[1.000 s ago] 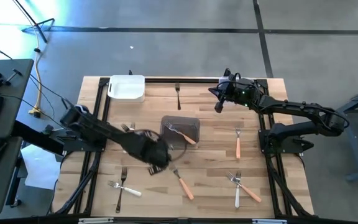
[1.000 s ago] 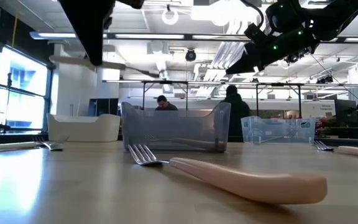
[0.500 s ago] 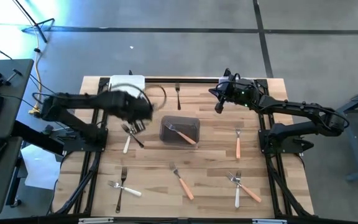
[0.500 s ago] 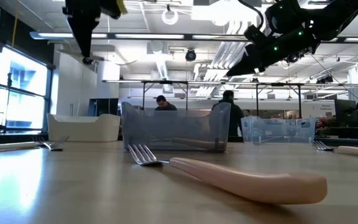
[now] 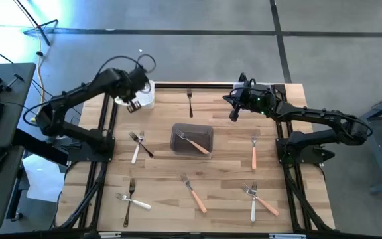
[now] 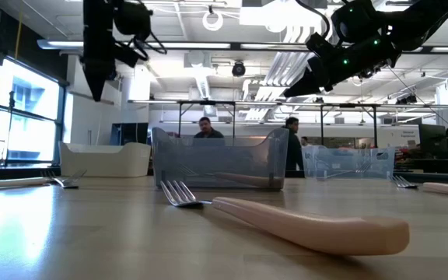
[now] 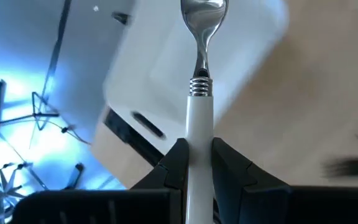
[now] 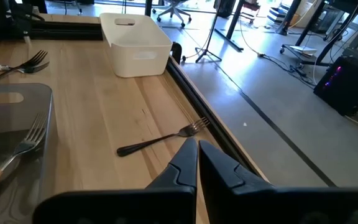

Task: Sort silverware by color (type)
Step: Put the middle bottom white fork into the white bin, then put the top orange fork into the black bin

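My left gripper (image 7: pixel 199 152) is shut on a white-handled fork (image 7: pixel 199 115) and hovers over the white tub (image 5: pixel 138 89) at the table's far left corner. It also shows in the high view (image 5: pixel 134 103) and in the low view (image 6: pixel 96 74), pointing down. My right gripper (image 8: pixel 197 149) is shut and empty, waiting in the air over the far right part of the table (image 5: pixel 233 111). A black fork (image 8: pixel 160 140) lies flat near the far edge. An orange-handled fork (image 5: pixel 193 141) rests in the grey tub (image 5: pixel 191 138). My left gripper pinches the fork's white handle (image 7: pixel 199 140) between its two fingers (image 7: pixel 178 163). The fork runs along the fingers, and its ribbed collar and metal tines (image 7: pixel 202 12) stick out past the fingertips. The fingers point down from above. The fork is lifted clear, over the white tub.
More forks lie on the wooden table: a white and a dark one crossed (image 5: pixel 136 143), an orange one (image 5: pixel 254 154) on the right, another orange one (image 5: pixel 195 194) near the middle, pairs at the near left (image 5: pixel 130 199) and near right (image 5: pixel 258 199). A clear tub (image 6: pixel 347 162) stands farther back.
My left arm has swung from beside the grey tub at the table's middle toward the far left corner, carrying the white fork, and now hangs over the white tub with the fingers pointing down. The right arm has kept still.
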Robot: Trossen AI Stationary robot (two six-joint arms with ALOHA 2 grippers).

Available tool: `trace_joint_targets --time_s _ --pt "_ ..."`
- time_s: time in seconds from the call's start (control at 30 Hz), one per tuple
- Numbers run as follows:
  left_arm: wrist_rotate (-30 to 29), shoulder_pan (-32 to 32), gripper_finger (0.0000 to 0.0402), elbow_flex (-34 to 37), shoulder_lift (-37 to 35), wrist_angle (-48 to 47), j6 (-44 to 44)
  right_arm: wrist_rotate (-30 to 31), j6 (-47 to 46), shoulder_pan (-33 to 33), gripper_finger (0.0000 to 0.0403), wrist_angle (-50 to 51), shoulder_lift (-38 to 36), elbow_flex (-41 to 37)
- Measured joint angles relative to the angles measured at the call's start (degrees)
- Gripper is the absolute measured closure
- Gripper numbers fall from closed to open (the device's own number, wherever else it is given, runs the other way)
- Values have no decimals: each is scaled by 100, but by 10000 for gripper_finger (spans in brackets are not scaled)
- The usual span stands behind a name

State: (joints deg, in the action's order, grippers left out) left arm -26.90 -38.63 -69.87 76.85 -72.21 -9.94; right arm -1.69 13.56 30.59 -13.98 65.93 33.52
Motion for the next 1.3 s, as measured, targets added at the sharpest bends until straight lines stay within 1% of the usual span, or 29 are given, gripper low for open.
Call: trace_joint_targets --time_s 0.1,0.2,0.3,0.43,0.57,0.87,1.03,1.17,1.23,1.3 --pt "119 -504 369 11 137 372 -656 0 14 2 403 0 0 0" --pt "344 -869 369 9 339 511 -1193 0 71 -1 403 -2 0 0" --pt "523 -1105 373 11 609 692 -1574 2 120 4 403 -3 0 0" --pt "665 -1329 386 11 1037 1058 -1849 2 192 4 403 -61 0 0" --pt "716 -1494 401 11 1408 1389 -2045 2 200 39 403 -66 0 0" --pt "770 -1664 400 11 2003 1621 -2246 2 216 168 403 -53 0 0" --pt "757 -1726 401 11 2223 1822 -2357 2 215 168 403 -46 0 0" --pt "744 -1725 401 11 2191 1817 -2358 2 204 168 403 -46 0 0" --pt "758 -1721 401 11 2043 1819 -2238 2 199 168 403 -40 0 0" --pt "936 -1682 401 11 1830 1827 -2002 2 199 168 403 -3 0 0"
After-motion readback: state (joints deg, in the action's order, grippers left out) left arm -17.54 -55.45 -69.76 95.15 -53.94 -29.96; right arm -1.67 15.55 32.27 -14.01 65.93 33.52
